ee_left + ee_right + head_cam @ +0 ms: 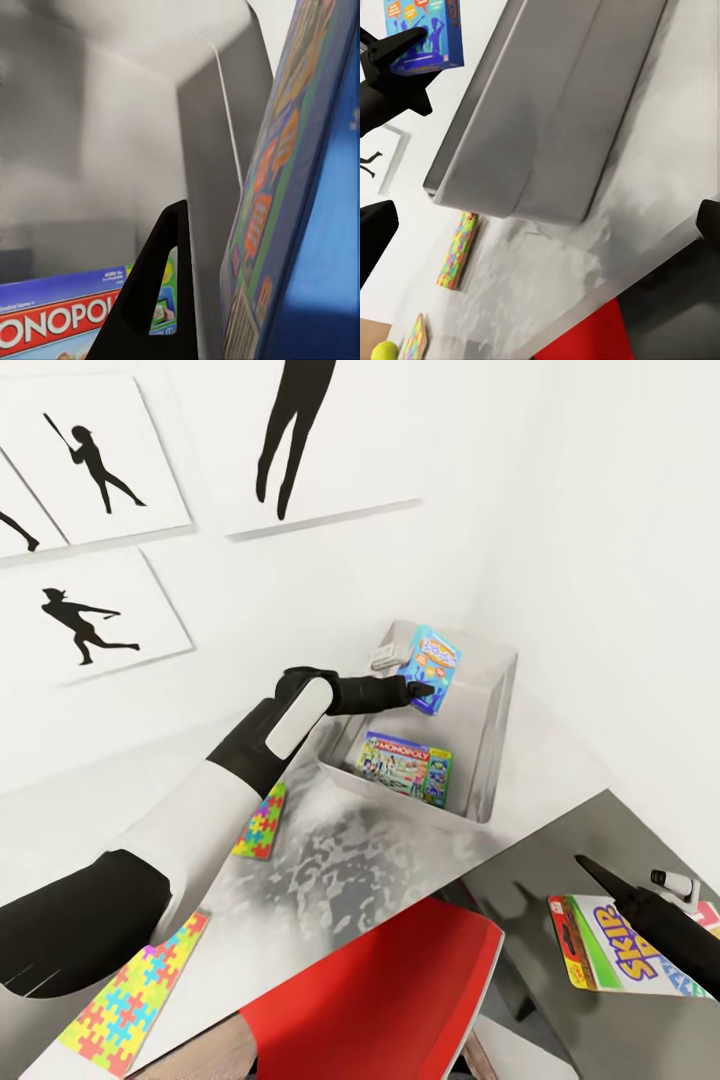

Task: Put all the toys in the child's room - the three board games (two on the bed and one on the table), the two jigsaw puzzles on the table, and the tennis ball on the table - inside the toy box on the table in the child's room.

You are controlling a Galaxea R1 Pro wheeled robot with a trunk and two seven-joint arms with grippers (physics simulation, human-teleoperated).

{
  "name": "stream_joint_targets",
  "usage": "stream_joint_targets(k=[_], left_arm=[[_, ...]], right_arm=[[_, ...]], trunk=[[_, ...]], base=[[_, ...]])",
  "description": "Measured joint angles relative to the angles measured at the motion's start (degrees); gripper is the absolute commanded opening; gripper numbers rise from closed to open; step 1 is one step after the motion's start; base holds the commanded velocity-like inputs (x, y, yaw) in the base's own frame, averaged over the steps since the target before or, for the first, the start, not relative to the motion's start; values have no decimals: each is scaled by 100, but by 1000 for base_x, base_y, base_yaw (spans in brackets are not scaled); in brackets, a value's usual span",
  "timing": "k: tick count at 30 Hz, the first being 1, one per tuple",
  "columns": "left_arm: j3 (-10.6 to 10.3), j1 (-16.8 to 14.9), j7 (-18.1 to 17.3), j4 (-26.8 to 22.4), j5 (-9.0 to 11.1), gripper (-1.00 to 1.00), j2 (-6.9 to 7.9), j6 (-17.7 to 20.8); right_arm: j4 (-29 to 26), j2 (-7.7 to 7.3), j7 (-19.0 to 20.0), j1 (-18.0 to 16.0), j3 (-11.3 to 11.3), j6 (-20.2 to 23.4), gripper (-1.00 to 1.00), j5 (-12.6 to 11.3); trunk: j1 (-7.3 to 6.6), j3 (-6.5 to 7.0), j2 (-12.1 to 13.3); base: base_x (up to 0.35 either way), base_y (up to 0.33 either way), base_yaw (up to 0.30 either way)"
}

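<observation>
Left gripper (pixel 425 691) clamps the blue board game (pixel 434 668) upright over the toy box (pixel 500 700); the Monopoly game (pixel 408 765) lies flat inside. SKIP-BO game (pixel 620 950) near the box, under the right gripper (pixel 600 880) (jaw state cannot be told). Two jigsaw puzzles (pixel 262 822) (pixel 130 1000) and the tennis ball (pixel 384 351) beside the box.

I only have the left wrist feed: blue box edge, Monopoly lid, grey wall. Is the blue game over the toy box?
Observer: Yes. On the head view the left gripper holds the blue board game upright above the toy box.
Operator: Anything left on the table?
Observer: Two jigsaw puzzles lie on the light top beside the box.
Operator: And the ball?
Observer: The right wrist view shows the tennis ball past the puzzles.
</observation>
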Motion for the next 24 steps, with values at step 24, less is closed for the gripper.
stream_joint_targets(k=[24], left_arm=[[5, -25, 1, 1, 8, -100, 0, 0]], right_arm=[[0, 0, 0, 0, -11, 0, 100, 0]], trunk=[[0, -208, 0]], base=[[0, 0, 0]])
